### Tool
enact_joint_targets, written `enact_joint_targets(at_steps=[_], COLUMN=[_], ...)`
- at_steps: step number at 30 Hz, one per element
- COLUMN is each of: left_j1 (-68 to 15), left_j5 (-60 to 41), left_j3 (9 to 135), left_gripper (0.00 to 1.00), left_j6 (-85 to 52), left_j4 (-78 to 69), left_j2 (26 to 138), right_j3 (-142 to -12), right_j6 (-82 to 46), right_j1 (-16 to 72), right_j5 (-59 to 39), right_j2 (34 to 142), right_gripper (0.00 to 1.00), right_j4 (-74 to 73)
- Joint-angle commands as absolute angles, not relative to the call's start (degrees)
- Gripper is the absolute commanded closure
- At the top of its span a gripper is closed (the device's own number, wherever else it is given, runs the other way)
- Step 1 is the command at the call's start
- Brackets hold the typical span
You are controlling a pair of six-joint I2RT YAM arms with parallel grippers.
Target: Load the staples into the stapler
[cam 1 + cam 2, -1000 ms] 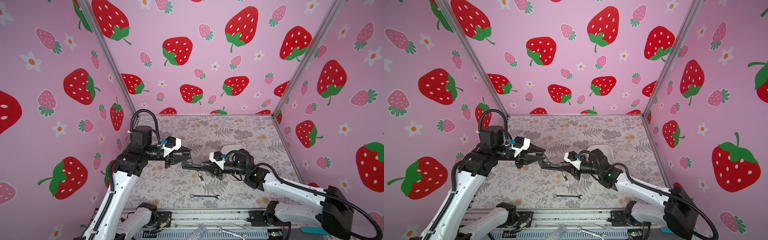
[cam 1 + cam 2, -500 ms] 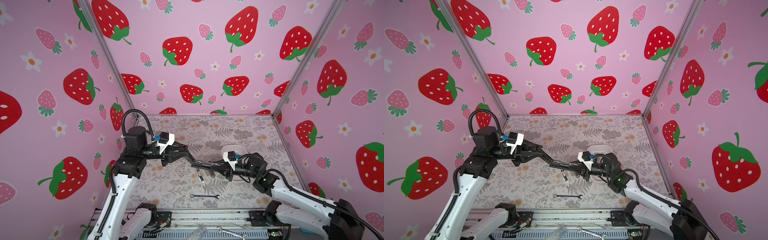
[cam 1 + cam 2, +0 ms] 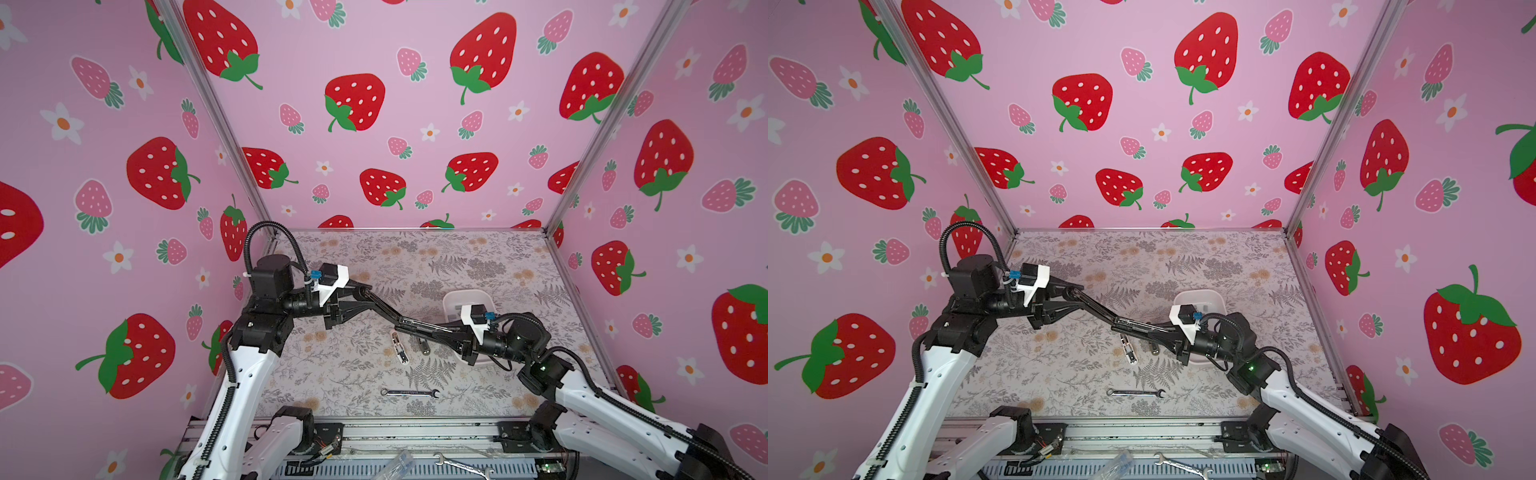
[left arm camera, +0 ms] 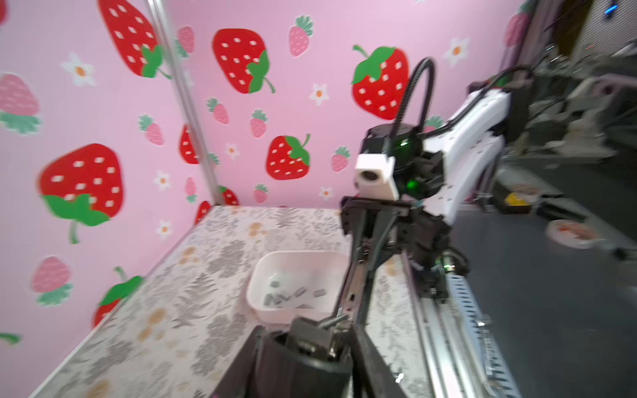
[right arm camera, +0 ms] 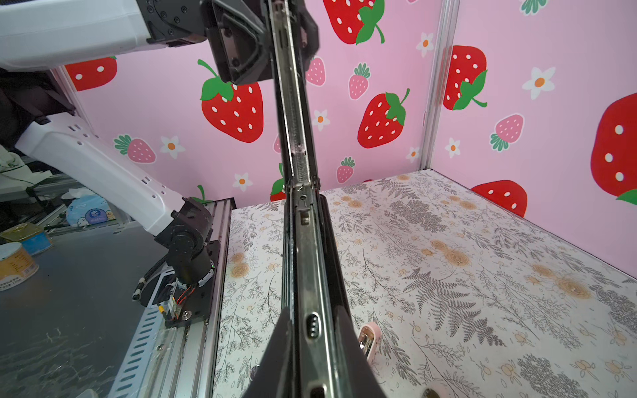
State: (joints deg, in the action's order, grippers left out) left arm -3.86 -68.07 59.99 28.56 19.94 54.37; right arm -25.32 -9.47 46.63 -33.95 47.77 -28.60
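Reaching inward, nearly level, right end effector (image 5: 312,320) clamps the black stapler (image 3: 386,308); left end effector (image 3: 368,296), also nearly level, meets its other end, grip blurred, cannot tell; staples (image 4: 286,296) in tray (image 4: 256,272) beside right end effector.

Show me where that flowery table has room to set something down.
Bare: the floral table's back strip along the pink wall, and front left beside the silver wrench. Crowded: the middle, with the long black stapler, small pink stapler and white plastic tub.

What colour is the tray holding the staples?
White: the small rectangular plastic tray shows best in the left wrist view.
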Motion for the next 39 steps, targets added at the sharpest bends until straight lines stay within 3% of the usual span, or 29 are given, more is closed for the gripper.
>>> enact_joint_targets(at_steps=[1, 8, 16, 20, 22, 23, 28, 31, 37, 39], left_j1=[-2.61, -2.64, -2.64, -2.64, -2.64, -2.66, -2.59, -2.64, -2.88, -2.92], left_j5=[-56.25, -51.66, -49.13, -34.25, -28.57, -27.52, -18.21, -15.85, -8.27, -1.44], left_j3=[58.71, 58.71, 57.88, 61.07, 62.95, 62.74, 49.87, 42.37, 40.27, 38.55], left_gripper=[0.43, 0.31, 0.28, 0.19, 0.04, 0.01, 0.01, 0.01, 0.01, 0.01], left_j6=[31.84, 30.59, 26.44, -3.13, -17.38, -22.45, -45.02, -50.62, -55.2, -55.29], left_j4=[16.18, 16.3, 13.54, 10.05, 12.73, 13.54, 10.76, 7.84, 16.73, 19.54], left_j2=[54.22, 54.54, 53.27, 51.89, 51.21, 50.56, 43.64, 39.98, 33.42, 29.72], right_j3=[-26.17, -26.51, -27.18, -26.9, -27.02, -27.19, -27.74, -28.58, -33.15, -33.98], right_j6=[-10.88, -10.27, -9.87, -9.29, -8.52, -8.0, -6.44, -9.11, -17.9, -18.45], right_j1=[46.1, 46.06, 46.27, 47.83, 49.46, 50.48, 57.61, 62.11, 73.37, 77.93], right_j5=[-31.93, -28.46, -22.7, -16.95, -12.94, -10.72, -0.43, 5.68, 17.43, 24.98], right_j2=[45.0, 45.02, 46.22, 46.02, 46.17, 46.34, 47.21, 48.71, 55.26, 57.68], right_gripper=[1.0, 1.0, 1.0, 1.0, 1.0, 1.0, 1.0, 1.0, 1.0, 1.0], right_j4=[-34.77, -33.32, -31.67, -31.12, -30.4, -29.95, -29.7, -30.42, -29.1, -29.77])
